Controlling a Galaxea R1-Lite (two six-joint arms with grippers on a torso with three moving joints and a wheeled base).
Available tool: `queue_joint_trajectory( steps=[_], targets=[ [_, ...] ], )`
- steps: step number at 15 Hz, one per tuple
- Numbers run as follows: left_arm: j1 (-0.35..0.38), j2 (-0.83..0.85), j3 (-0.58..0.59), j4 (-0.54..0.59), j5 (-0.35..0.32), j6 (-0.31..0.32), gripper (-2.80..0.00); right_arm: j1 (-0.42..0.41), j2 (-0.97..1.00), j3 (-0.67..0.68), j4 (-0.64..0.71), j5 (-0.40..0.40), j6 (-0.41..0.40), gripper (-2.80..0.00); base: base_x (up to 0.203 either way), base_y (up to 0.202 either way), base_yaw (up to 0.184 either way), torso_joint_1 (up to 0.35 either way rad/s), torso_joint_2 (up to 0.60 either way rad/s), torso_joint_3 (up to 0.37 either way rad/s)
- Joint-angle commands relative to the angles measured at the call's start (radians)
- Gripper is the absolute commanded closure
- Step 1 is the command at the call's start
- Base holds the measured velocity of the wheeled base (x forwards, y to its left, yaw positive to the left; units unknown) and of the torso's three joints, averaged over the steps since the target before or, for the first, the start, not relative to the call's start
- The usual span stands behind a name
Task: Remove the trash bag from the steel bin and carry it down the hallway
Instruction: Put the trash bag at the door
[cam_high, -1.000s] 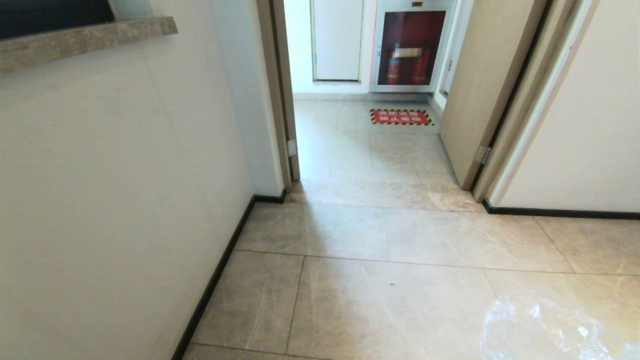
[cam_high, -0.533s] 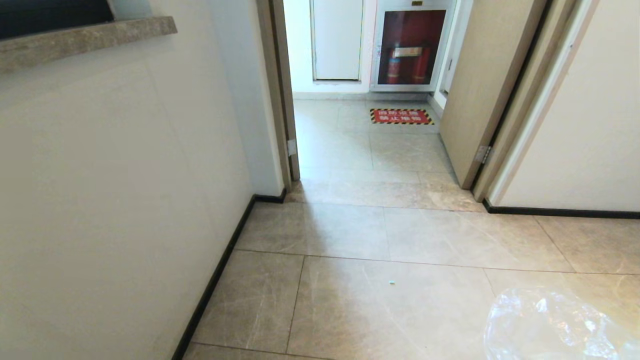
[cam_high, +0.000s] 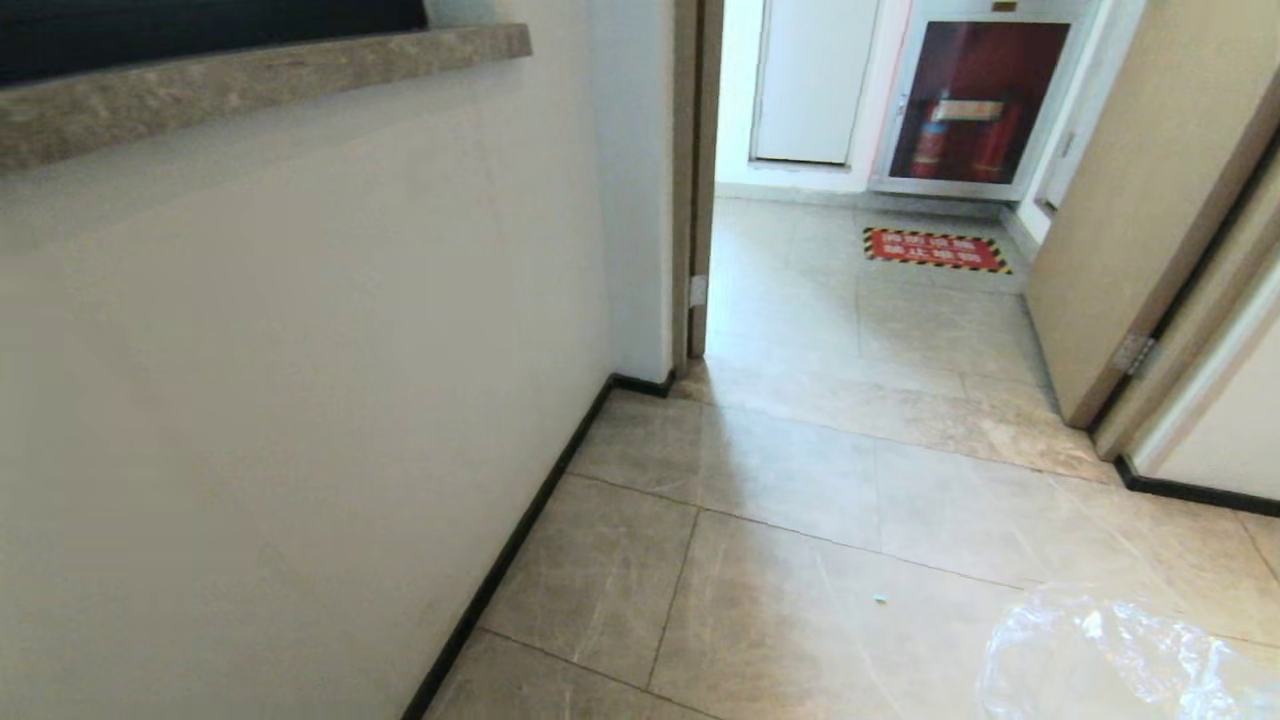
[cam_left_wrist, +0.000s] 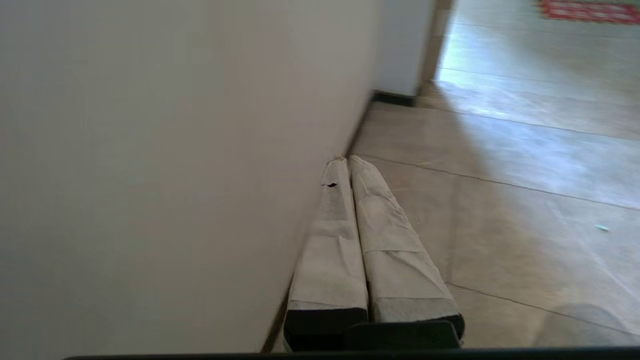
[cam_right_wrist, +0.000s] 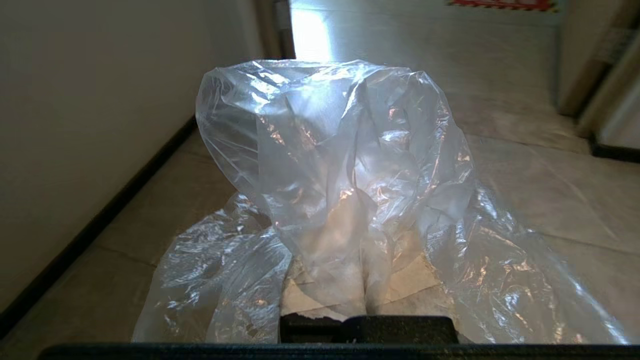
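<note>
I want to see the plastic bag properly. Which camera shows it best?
The right wrist view: the trash bag fills it, draped over the right gripper. The head view catches only a corner of it; the left wrist view shows none.

Right end effector (cam_right_wrist: 350, 235) shrouded by the trash bag (cam_right_wrist: 340, 150)

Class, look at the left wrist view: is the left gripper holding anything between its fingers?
No. The left gripper has its fingers pressed together with nothing between them, beside the white wall.

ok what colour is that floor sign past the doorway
Red with pale lettering and a black-and-yellow striped border; the floor sign shows best in the head view.
</note>
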Motion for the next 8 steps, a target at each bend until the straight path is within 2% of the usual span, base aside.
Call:
queue_joint_trajectory(
  steps=[1,8],
  targets=[
    [0.000,0.000,0.000,0.000,0.000,-0.001,0.00,0.001,0.001,0.002,-0.001,0.000,0.001,0.00,-0.001,-0.011,0.163,-0.005,0.00,0.002],
    [0.000,0.000,0.000,0.000,0.000,0.000,0.00,0.001,0.001,0.002,-0.001,0.000,-0.002,0.00,-0.002,-0.012,0.170,0.003,0.00,0.002]
  ],
)
